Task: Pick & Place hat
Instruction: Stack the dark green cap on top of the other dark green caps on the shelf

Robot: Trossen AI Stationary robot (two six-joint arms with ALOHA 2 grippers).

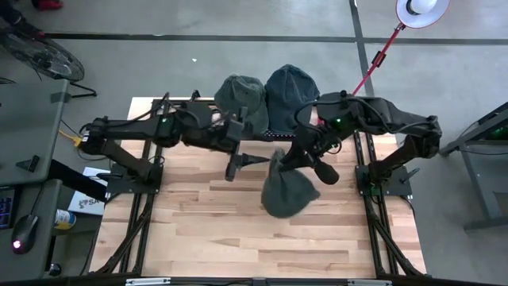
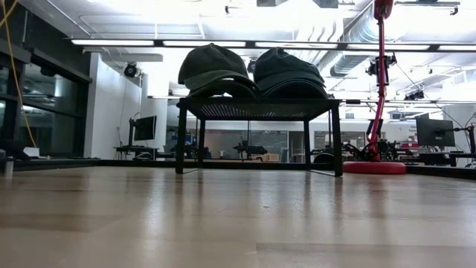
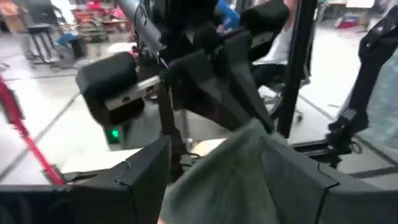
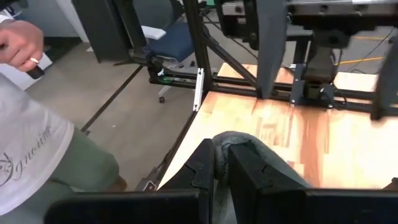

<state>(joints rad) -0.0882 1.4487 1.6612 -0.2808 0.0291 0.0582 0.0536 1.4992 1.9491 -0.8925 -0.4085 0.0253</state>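
Observation:
A grey hat hangs over the middle of the table, and my right gripper is shut on its upper part. The right wrist view shows the hat just past my right gripper. My left gripper reaches in level from the table's left and is open. In the left wrist view its fingers stand on either side of the hat's cloth. Two more dark hats rest crown up on a black rack at the far edge. My right gripper pinches a bunched fold at the hat's top between its two fingers. It comes from the table's right, slanting down. The hat hangs below the fingers, slack, over the table. My left gripper: whether its open fingers touch the cloth I cannot tell.
The rack stands on thin legs at the far edge. A red lamp stand stands beyond the far right corner. A person in a white shirt is just off the table's edge. Bare wood lies in front of the hanging hat.

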